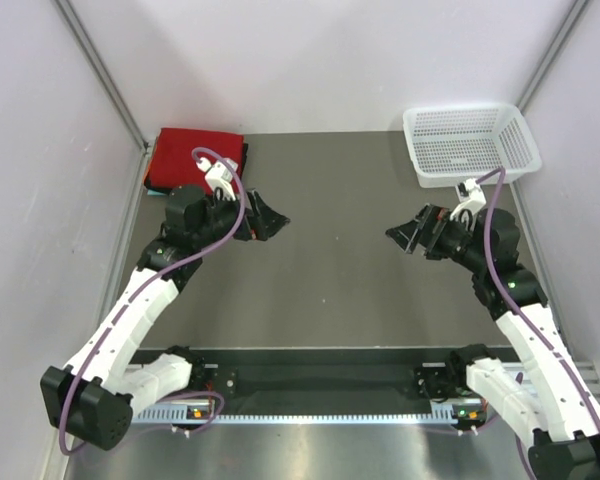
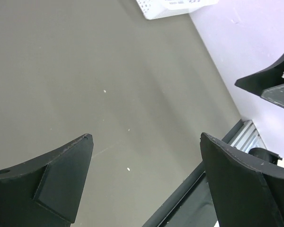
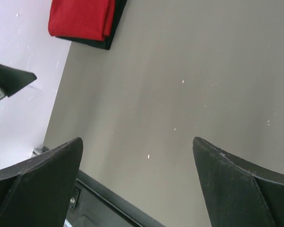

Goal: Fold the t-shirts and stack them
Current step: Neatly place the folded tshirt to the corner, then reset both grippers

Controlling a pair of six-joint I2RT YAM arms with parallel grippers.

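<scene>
Firstly, table [image 1: 330,290]: dull grey-brown top, flat, with a few pale specks visible in both wrist views. Pale walls [image 1: 310,60] enclose it at the back and on both sides.

Rail [image 1: 330,382]: dark bar with a toothed metal strip, running along the near edge and carrying both arm bases.

Left arm [image 1: 130,310]: white links and black joints. It reaches up the left side of the table and bends inward.

Right arm [image 1: 535,335]: same build, mirrored on the right side.

Basket [image 1: 468,145]: white plastic mesh, rectangular, at the far right corner beside the right wall.

Red t-shirt [image 1: 192,155]: folded into a neat rectangle at the far left corner of the table, beside the left wall, on top of a small stack.

Black t-shirt [image 3: 112,28]: folded, lying directly under the red one and showing only as a dark border along its edges. Whether other layers lie beneath cannot be told.

Left gripper [image 1: 268,218]: black, its two fingers spread wide with nothing between them. It hangs over bare table, nearer than the stack and apart from it, pointing toward the centre.

Right gripper [image 1: 405,232]: black, fingers likewise spread wide and holding nothing. It hangs over bare table, nearer than the basket, and faces the left gripper across the middle, well apart from it.

Cables [image 1: 232,210]: purple, one looped over each wrist.
</scene>
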